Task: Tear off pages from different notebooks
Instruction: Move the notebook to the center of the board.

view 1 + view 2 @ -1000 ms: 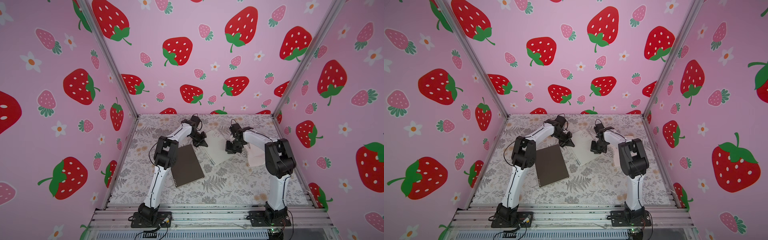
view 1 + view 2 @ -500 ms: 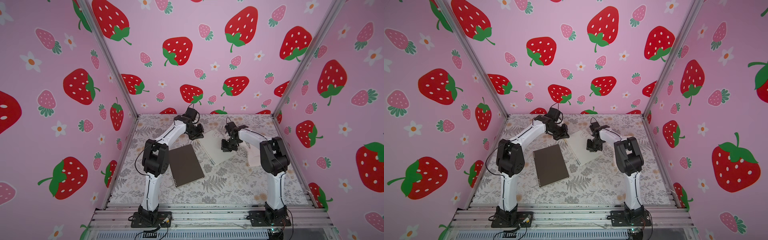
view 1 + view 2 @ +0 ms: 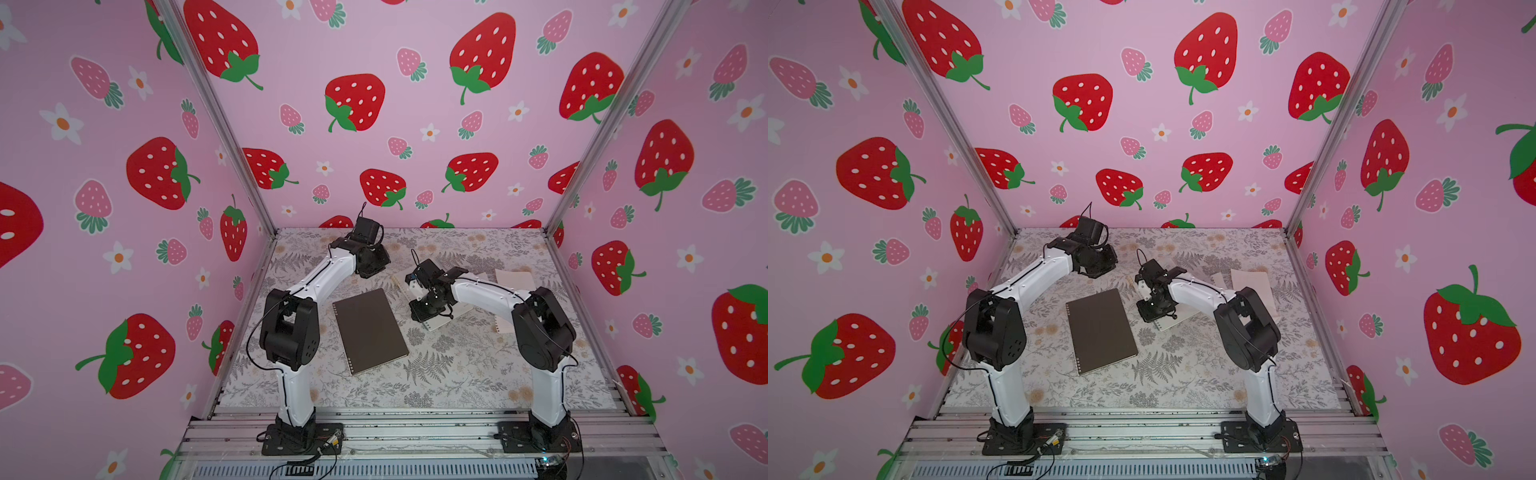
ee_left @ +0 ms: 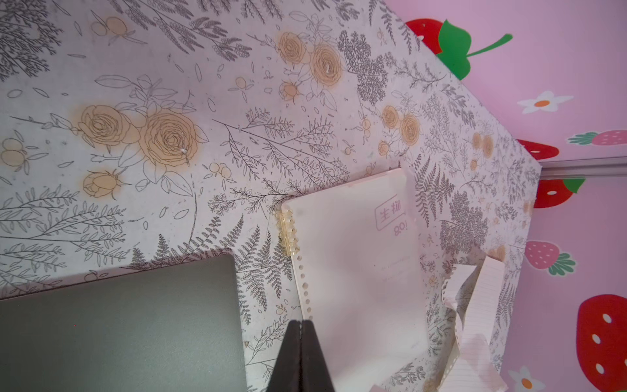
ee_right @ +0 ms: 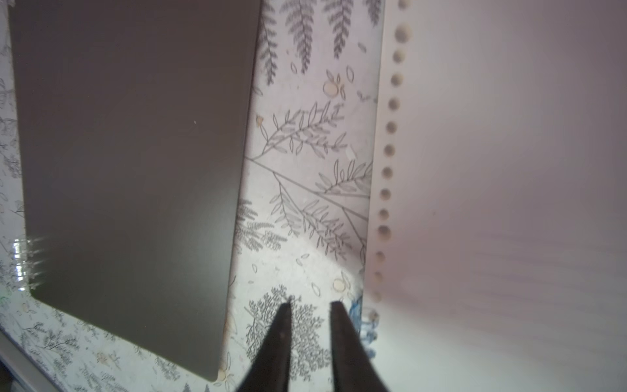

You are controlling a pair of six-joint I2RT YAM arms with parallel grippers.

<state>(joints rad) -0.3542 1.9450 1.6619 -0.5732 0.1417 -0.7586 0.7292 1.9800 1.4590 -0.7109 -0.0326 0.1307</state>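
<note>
The dark brown-grey notebook [image 3: 370,330] [image 3: 1100,330] lies closed at mid table. To its right lies the cream-white notebook [image 4: 356,264] with its boxed label [image 4: 390,213]; much of its punched edge [image 5: 390,149] is free of the spiral [image 4: 288,230]. In both top views the right arm covers most of it. My right gripper [image 3: 420,316] [image 5: 308,305] is open and empty, low over the table between the two notebooks. My left gripper [image 3: 376,270] [image 4: 301,322] is shut on nothing, raised behind the dark notebook. Torn lined pages [image 3: 513,276] [image 4: 475,305] lie at the right.
The floral table [image 3: 457,374] is boxed in by pink strawberry walls on three sides, with metal posts [image 3: 582,166] at the back corners. An aluminium rail [image 3: 415,428] carrying both arm bases runs along the front edge.
The right jaws have opened, and that gripper has moved left and toward the front along the cream notebook's punched edge. The left gripper has drawn back and left, away from that notebook.
</note>
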